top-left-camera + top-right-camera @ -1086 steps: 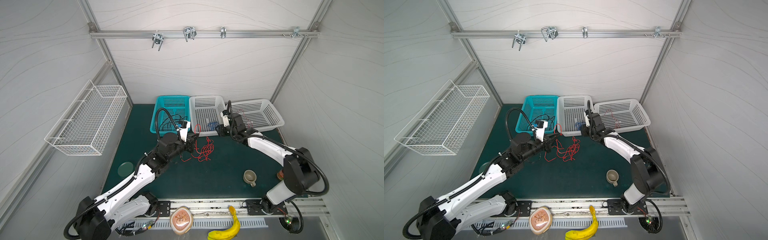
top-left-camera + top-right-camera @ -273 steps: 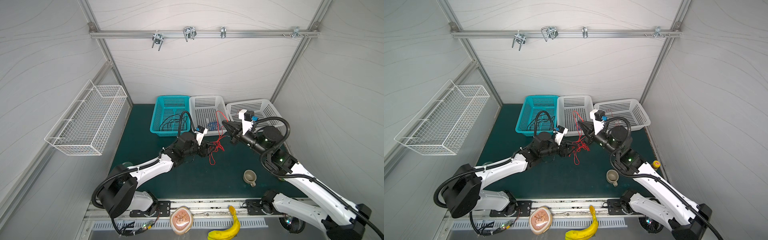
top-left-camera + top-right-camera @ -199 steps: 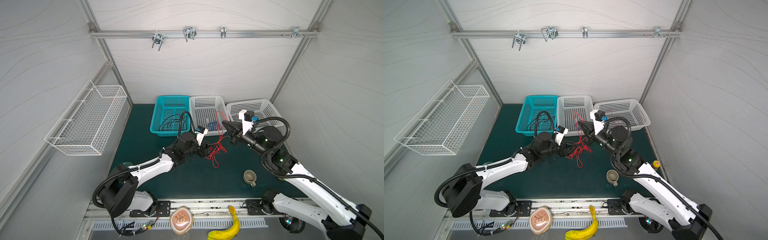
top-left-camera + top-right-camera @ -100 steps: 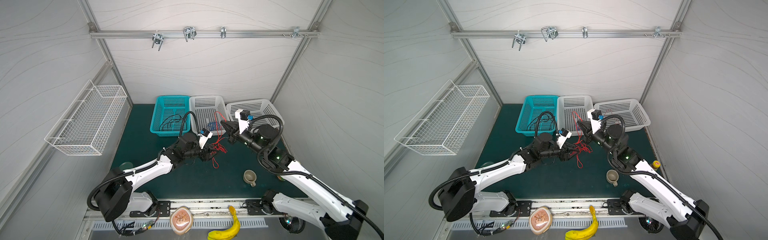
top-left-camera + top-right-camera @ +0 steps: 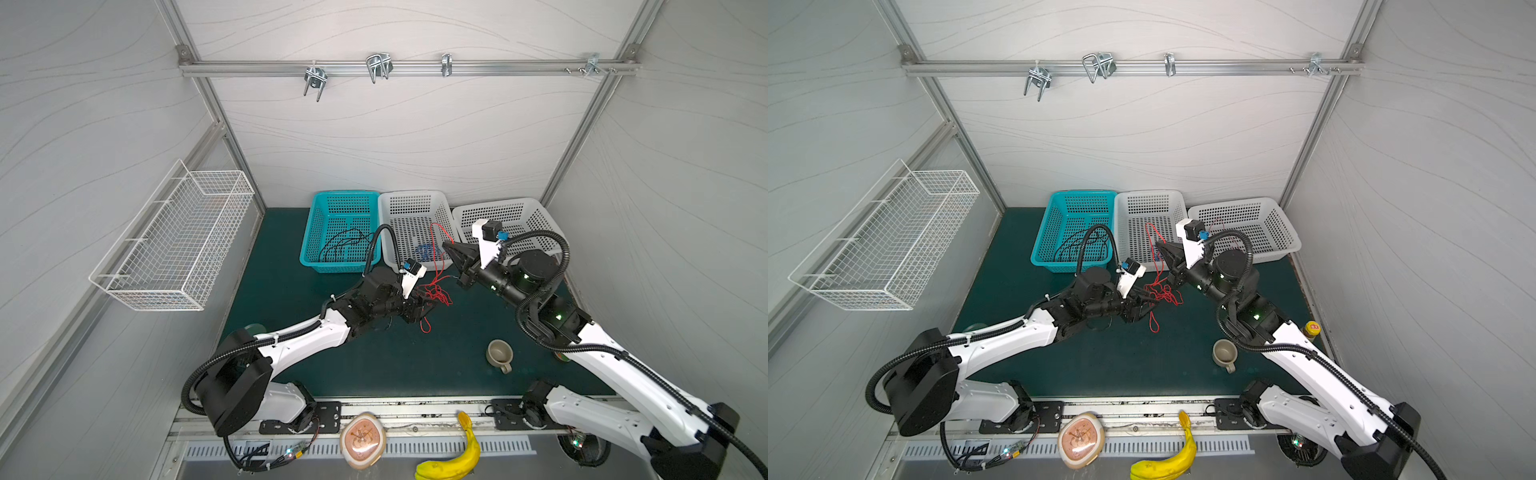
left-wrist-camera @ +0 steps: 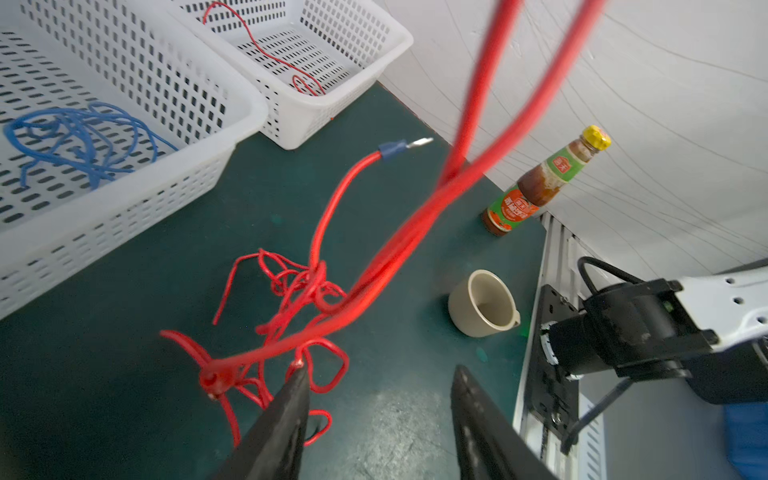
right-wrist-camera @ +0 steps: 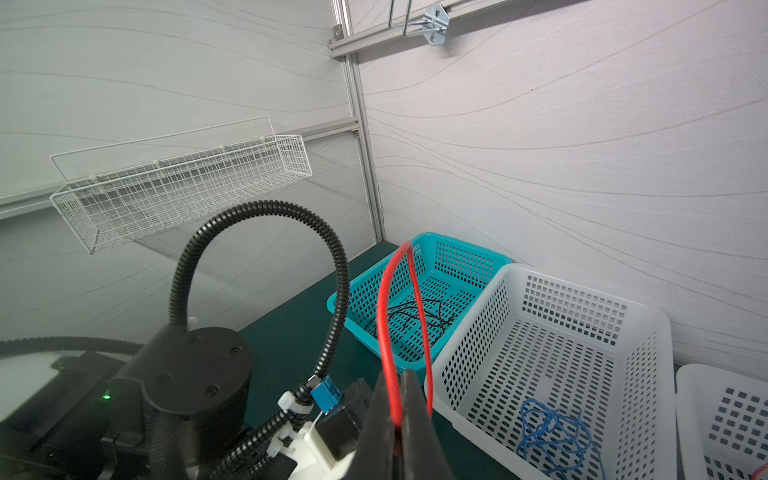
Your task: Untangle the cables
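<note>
The right fingers (image 7: 400, 415) are pinched shut on a red cable (image 7: 382, 332), and its loop stands up past them. The doubled strand slants down to the red tangle (image 5: 435, 291) on the green counter (image 5: 374, 365), at 6 o'clock from those fingers in both top views. The left fingers (image 6: 291, 415) stand half apart with nothing between them, one tip against a loop of the tangle. From the tangle, blue cables (image 5: 424, 251) lie at 12 o'clock in the middle white basket (image 5: 409, 194). Black cables (image 5: 340, 245) lie at 10 in the teal basket (image 5: 345, 193), and a cup (image 5: 498, 353) stands near 4.
</note>
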Available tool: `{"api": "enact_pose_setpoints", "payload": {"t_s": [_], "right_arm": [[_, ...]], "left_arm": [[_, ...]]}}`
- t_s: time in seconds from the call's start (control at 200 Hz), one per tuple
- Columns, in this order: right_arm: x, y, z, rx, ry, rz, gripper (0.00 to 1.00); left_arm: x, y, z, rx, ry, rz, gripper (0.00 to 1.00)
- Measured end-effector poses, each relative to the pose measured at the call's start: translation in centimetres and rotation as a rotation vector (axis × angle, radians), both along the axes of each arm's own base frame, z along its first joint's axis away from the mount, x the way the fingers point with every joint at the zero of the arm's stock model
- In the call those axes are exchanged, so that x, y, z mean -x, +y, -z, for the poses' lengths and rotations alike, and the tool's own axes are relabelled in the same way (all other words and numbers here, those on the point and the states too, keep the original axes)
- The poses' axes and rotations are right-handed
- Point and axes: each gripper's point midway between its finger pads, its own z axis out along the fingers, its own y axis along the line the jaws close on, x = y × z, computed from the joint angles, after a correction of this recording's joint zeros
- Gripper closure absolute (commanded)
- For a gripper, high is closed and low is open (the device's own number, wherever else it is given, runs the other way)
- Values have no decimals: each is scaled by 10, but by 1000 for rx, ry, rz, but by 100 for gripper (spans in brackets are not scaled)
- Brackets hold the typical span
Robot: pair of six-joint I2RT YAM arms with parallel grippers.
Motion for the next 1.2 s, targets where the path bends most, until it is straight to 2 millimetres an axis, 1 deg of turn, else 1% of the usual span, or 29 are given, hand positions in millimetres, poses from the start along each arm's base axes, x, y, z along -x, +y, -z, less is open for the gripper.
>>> {"api": "enact_pose_setpoints", "payload": {"t_s": [0.155,0.36,0.48,0.64,0.695,0.775,0.845,1.051,1.136,1.201], "right_arm": [[8,-2,-8,-24,-10,-24,100],[13,0,-9,-33,-2,-52,100],[15,1,-9,-33,-2,-69,100],[19,4,-9,-40,8,-96,100],[20,5,-9,-42,12,-107,100],[23,6,-10,-46,17,-123,100],[26,7,-14,-53,17,-137,100],[33,7,-27,-70,-5,-173,100],[37,7,-31,-75,-12,-187,100],[40,7,-35,-79,-20,-200,100]], "left_arm": [[-13,0,0,3,-40,-50,44],[-26,0,-1,16,-108,-97,43],[-27,3,0,25,-172,-112,42],[-27,9,5,29,-244,-135,42],[-29,10,3,32,-263,-144,42],[-33,10,-5,48,-298,-162,42],[-36,11,-9,54,-319,-181,42],[-42,15,-9,34,-339,-213,43],[-45,15,-6,24,-336,-220,44],[-47,13,-1,15,-328,-221,47]]}}
